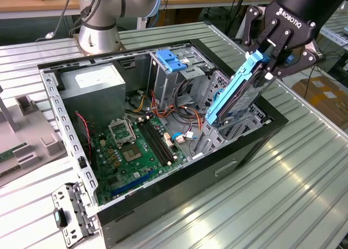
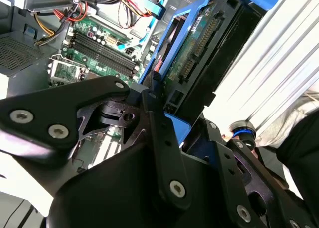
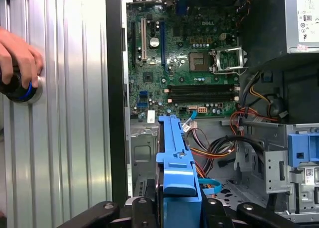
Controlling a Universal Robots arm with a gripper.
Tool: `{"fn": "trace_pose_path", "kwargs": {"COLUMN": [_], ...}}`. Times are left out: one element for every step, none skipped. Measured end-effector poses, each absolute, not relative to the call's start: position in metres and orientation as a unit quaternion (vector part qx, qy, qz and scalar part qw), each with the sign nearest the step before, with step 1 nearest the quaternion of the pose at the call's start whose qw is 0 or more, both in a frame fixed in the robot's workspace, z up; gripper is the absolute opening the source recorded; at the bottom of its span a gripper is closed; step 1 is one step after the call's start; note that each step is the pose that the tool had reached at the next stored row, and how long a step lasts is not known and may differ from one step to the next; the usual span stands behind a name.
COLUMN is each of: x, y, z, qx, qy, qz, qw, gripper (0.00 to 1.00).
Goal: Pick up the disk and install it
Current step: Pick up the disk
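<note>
Grip is plain to see: the gripper is clamped on the disk, its black fingers pressing the blue side rails at the disk's upper end. The disk hangs tilted over the open computer case, at the case's side towards the exterior view's right. Its held end is raised above the case's rim and its lower end dips inside, just above the metal bay at that side; whether it touches the bay I cannot tell. Inside the case, the green motherboard lies on the floor, well apart from the disk. The grey power-supply box sits in the case's corner towards the exterior view's left, and the metal cage with a blue top stands at the case's far wall, near the disk but apart from it. In the first wrist view the disk runs edge-on out from the gripper, a blue rail facing the camera and the motherboard beyond it. In the second wrist view the disk shows its connector edge, and the gripper holds it from both sides. Outside the case, a person's hand rests on a blue-ringed knob on the ribbed metal table
</note>
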State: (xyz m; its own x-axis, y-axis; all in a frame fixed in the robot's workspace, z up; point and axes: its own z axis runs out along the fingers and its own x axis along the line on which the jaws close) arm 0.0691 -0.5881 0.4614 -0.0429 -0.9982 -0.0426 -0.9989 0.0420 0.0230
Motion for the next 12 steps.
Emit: {"fn": "trace_pose_path", "kwargs": {"x": [0.0690, 0.0690, 0.0690, 0.0690, 0.0690, 0.0689, 0.0690, 0.0689, 0.0689, 0.0689, 0.0689, 0.0689], "y": [-0.5881, -0.5881, -0.5881, -0.5881, -0.5881, -0.5882, -0.5882, -0.5881, -0.5882, -0.5881, -0.5881, -0.5881], "z": [0.4618, 0.4618, 0.4618, 0.4618, 0.4617, 0.4617, 0.4616, 0.4616, 0.4615, 0.4614, 0.4614, 0.4613], "qx": [-0.691, -0.691, -0.691, -0.691, -0.691, -0.691, -0.691, -0.691, -0.691, -0.691, -0.691, -0.691], "qy": [0.722, 0.723, 0.723, 0.723, 0.723, 0.723, 0.723, 0.722, 0.722, 0.721, 0.721, 0.721], "qz": [0.023, 0.024, 0.024, 0.024, 0.024, 0.023, 0.012, 0.006, -0.007, -0.012, -0.017, -0.021], "qw": [0.008, 0.009, 0.009, 0.009, 0.009, 0.010, 0.021, 0.028, 0.042, 0.047, 0.052, 0.056], "gripper": [0.37, 0.37, 0.37, 0.37, 0.37, 0.37, 0.37, 0.37, 0.37, 0.37, 0.37, 0.37]}}
